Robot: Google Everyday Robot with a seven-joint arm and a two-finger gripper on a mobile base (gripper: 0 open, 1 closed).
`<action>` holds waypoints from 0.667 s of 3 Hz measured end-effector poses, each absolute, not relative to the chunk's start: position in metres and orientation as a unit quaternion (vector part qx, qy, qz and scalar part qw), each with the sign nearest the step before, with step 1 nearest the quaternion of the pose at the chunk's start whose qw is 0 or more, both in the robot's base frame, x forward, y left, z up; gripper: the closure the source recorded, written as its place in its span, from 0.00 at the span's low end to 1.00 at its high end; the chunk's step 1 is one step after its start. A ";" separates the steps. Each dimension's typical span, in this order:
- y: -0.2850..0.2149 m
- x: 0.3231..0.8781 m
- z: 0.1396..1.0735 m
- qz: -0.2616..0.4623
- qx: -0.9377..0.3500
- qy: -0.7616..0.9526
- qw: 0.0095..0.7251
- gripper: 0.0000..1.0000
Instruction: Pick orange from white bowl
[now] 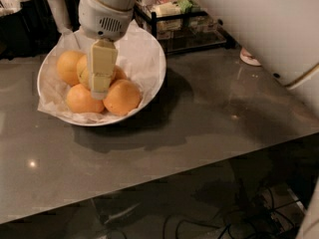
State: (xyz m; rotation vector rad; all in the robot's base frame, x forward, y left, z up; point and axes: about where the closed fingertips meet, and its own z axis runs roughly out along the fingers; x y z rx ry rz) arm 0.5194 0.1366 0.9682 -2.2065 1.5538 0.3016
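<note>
While your gripper (100, 86) hangs over the white bowl (157, 76), its tip covers part of the orange (82, 73); whether the jaws grip it, you cannot tell.

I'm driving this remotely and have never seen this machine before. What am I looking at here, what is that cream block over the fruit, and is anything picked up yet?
You have one camera view, looking down on a grey table. Where the camera is mounted is not on record. The big white shape across the top right is the robot's single arm. The cream block is its working end, the gripper, which hangs over the white bowl. The bowl is lined with crinkled white paper and holds fruit. The gripper sits over the paler orange in the middle and hides part of it. Whether it has hold of that fruit yet, you cannot tell from this view. Brighter oranges lie around it, all inside the bowl. Behind the bowl stands a dark rack with packets.
</note>
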 end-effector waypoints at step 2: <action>0.126 0.555 0.945 0.128 -0.772 0.569 0.251 0.00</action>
